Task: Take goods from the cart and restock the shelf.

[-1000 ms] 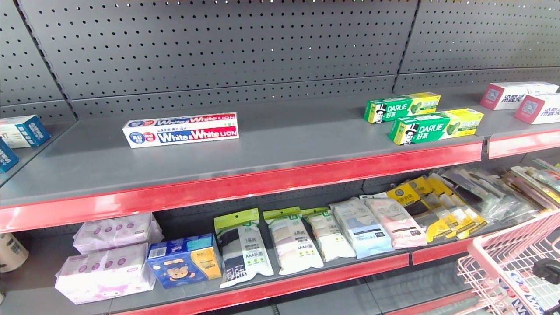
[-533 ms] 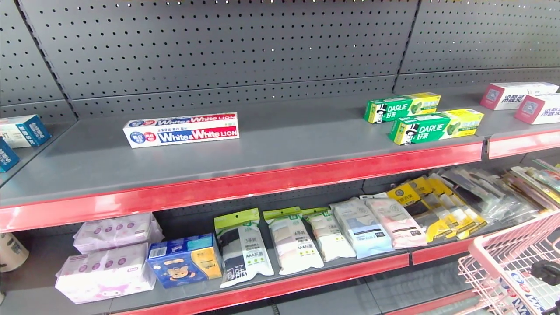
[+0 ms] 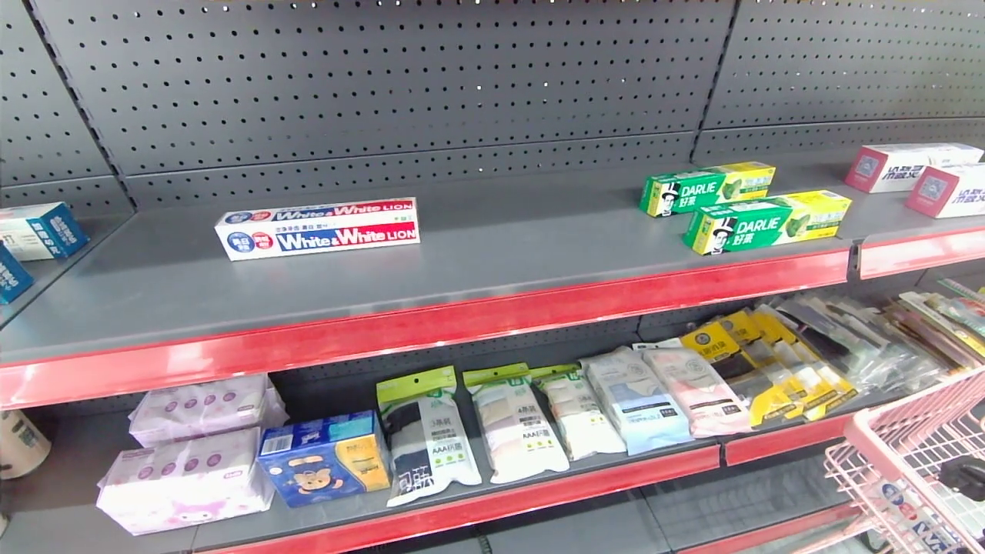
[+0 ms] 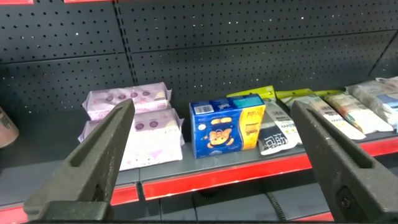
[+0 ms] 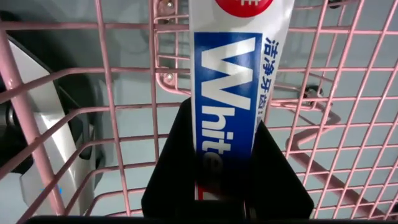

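Right gripper (image 5: 225,127) is clamped on the box (image 5: 233,68) in the cart (image 3: 856,440), with fingers on its 2 long sides for a square lift. Left gripper (image 4: 212,109) hangs open, unloaded, facing the lower shelf (image 4: 217,177). Likely slot: beside the matching box (image 3: 318,228) on the upper shelf (image 3: 539,261).

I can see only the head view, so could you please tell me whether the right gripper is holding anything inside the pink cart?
Observer: Yes. The right gripper is shut on a white and blue toothpaste box, with the jaws on either side of it.
Operator: Is the box clear of the cart?
Observer: No, the pink cart shows its wires behind and beside the box.
Operator: And the left gripper?
Observer: The left gripper is open and empty, facing the blue box on the lower shelf.
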